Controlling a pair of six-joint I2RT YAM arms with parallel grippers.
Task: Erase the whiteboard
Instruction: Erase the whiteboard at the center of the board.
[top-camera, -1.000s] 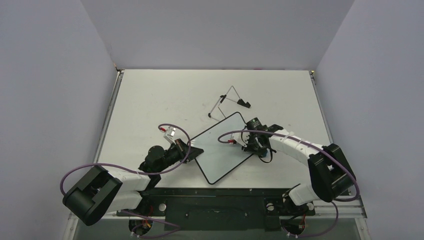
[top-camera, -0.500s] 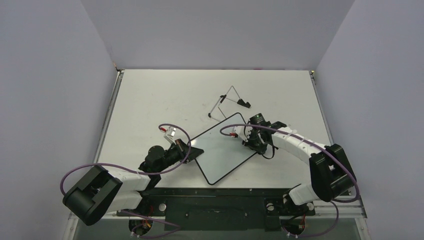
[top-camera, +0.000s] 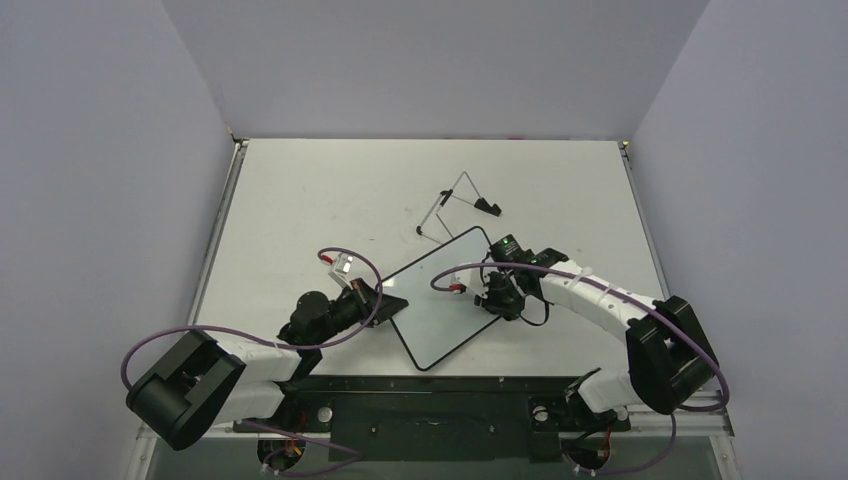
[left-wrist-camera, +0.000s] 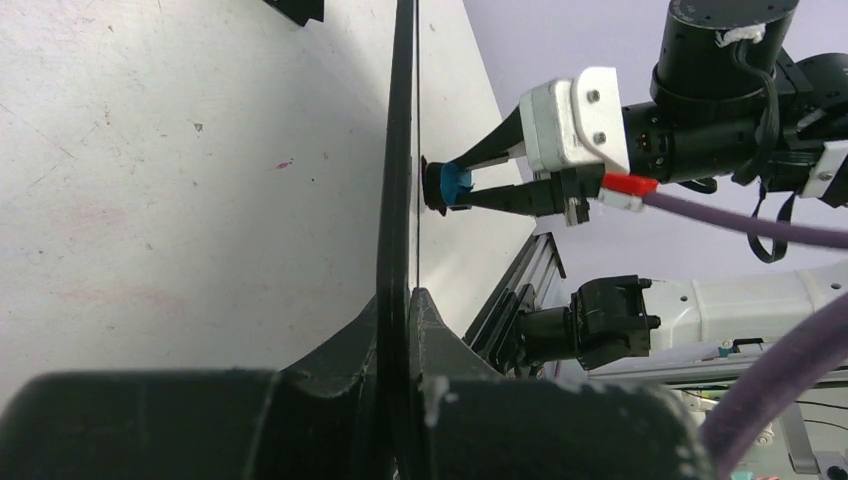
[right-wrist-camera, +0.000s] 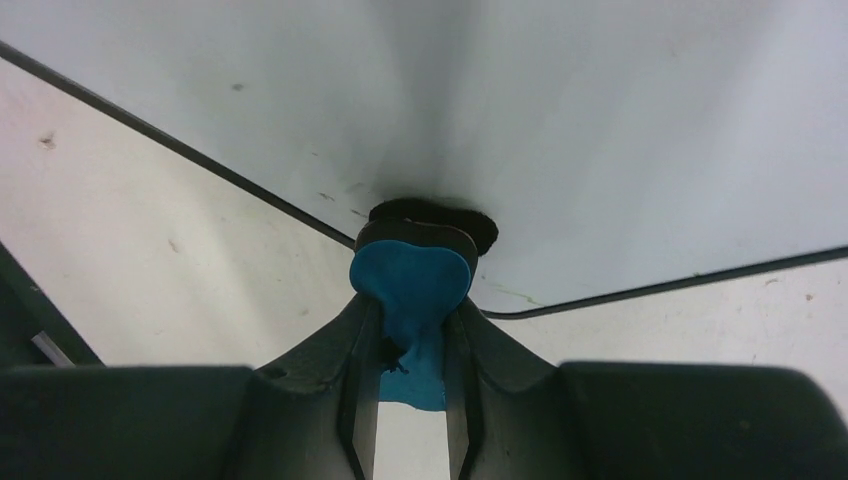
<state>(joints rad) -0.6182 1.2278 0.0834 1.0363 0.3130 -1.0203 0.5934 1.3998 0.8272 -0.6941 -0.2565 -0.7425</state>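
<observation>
The whiteboard (top-camera: 440, 300) is a white rectangle with a thin black frame, turned diagonally near the table's front. Its face (right-wrist-camera: 520, 110) looks white with only faint specks. My left gripper (top-camera: 386, 301) is shut on its left corner; in the left wrist view the board's black edge (left-wrist-camera: 398, 150) runs between that gripper's (left-wrist-camera: 408, 305) jaws. My right gripper (top-camera: 497, 296) is shut on a blue-and-black eraser (right-wrist-camera: 410, 280), whose dark pad presses on the board's face near the right edge. The left wrist view also shows the eraser (left-wrist-camera: 455, 183) touching the board.
A thin wire easel stand (top-camera: 456, 205) with black feet lies on the table behind the board. Grey walls close in the table (top-camera: 300, 200) on three sides. The black rail (top-camera: 440, 385) carrying both arm bases runs along the near edge.
My right gripper with the eraser slid away along the board's right side, then came back nearer and slightly left onto the board. The left arm and the board have stayed put.
</observation>
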